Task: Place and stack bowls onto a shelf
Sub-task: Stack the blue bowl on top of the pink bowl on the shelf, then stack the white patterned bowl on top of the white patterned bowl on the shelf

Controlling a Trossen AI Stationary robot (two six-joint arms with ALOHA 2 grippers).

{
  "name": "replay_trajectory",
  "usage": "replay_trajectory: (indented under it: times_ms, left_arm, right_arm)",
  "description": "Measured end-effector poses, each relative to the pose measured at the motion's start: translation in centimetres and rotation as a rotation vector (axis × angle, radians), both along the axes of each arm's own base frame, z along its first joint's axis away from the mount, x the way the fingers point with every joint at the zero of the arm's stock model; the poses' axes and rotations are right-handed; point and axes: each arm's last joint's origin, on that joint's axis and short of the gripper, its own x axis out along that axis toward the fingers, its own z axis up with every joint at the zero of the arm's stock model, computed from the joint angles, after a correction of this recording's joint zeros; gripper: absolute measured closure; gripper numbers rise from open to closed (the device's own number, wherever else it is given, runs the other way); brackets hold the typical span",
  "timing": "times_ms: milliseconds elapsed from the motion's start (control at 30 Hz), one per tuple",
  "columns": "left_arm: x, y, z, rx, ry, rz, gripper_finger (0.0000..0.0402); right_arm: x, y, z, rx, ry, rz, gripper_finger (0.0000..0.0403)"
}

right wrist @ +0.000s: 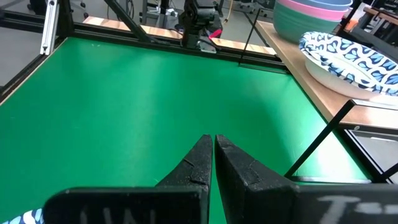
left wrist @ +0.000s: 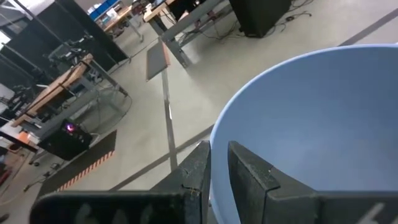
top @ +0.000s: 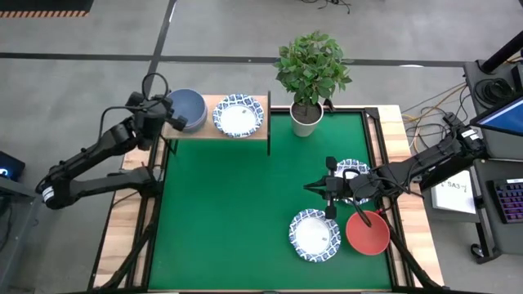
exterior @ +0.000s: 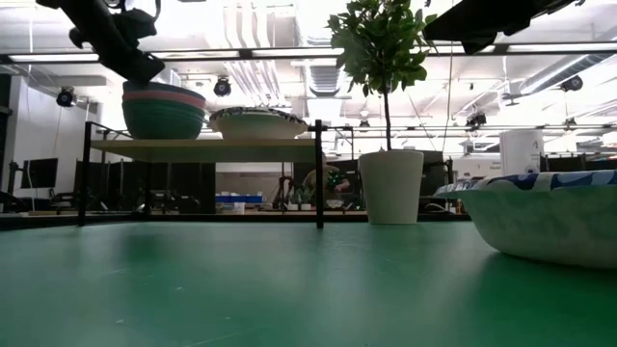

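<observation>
Left arm reaches long from the table's nine o'clock side up toward eleven, and the left gripper [top: 174,122] has its fingers [left wrist: 249,177] clamped on the rim of the grey-blue bowl [top: 187,108], one inside and one outside, atop the stack at the shelf's [top: 253,137] left end. Beside that stack on the shelf sits a patterned bowl [top: 239,115]. Right arm stretches in from three o'clock, its right gripper [top: 330,189] high over the green table [top: 229,204] with fingers pressed together on nothing, just beside another patterned bowl [top: 353,173], with the red bowl [top: 368,232] and a third patterned bowl [top: 315,235] near five o'clock.
</observation>
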Motion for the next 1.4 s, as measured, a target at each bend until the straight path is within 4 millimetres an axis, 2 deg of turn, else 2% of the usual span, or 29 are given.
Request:
replay_trajectory:
  times_ms: [433,533,667,767,967,1200,1400]
  left_arm:
    - [-0.2,-0.1,-1.2,-0.055,-0.025,0.033,0.0364]
    - [-0.2,-0.2,-1.1,-0.053,-0.029,0.032,0.0364]
    - [-0.4,-0.3,0.0,-0.035,-0.068,0.019,0.0364]
    - [-0.4,-0.7,0.9,-0.078,-0.18,-0.095,0.0364]
    - [0.4,-1.7,1.4,-0.265,-0.399,-0.494,0.0364]
    - [0.5,-3.4,1.2,-0.404,-0.558,-0.69,0.0364]
    - [1.4,-5.6,1.0,-0.41,-0.639,-0.888,0.0364]
  right_arm:
    - [0.0,0.0,0.0,0.001,0.0,0.0,0.0394]
    - [0.0,0.0,0.0,0.001,0.0,-0.001,0.0394]
    - [0.0,0.0,0.0,0.005,-0.001,-0.002,0.0394]
    - [0.0,0.0,0.0,0.01,-0.002,-0.004,0.0394]
    - [0.0,0.0,0.0,0.016,-0.002,-0.006,0.0394]
    - [0.2,0.3,0.0,0.139,-0.029,-0.035,0.0394]
    - [1.9,1.3,0.5,0.214,0.023,-0.062,0.0394]
